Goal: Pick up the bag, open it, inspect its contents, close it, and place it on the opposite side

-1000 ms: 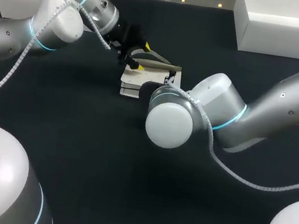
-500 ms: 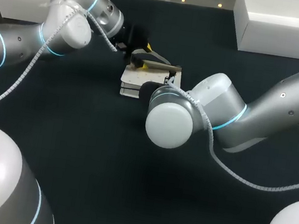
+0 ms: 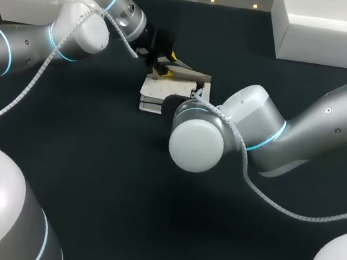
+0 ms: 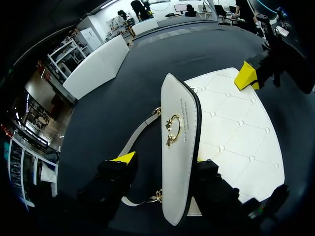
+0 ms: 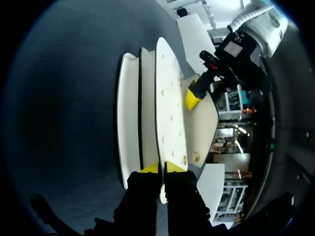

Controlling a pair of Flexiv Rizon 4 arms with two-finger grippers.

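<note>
bag (image 3: pixel 157 89) lies on the bench (image 3: pixel 89 170); right hand (image 5: pixel 162 168) clamps its edge, left hand (image 4: pixel 165 162) stands apart around the raised flap (image 4: pixel 179 147).

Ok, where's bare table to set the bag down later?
Widest bare table: the near stretch in front of the right arm's elbow. Also free: the far strip between the bag and the right white box. Crowded around the bag, where the left end effector and right end effector meet.
</note>
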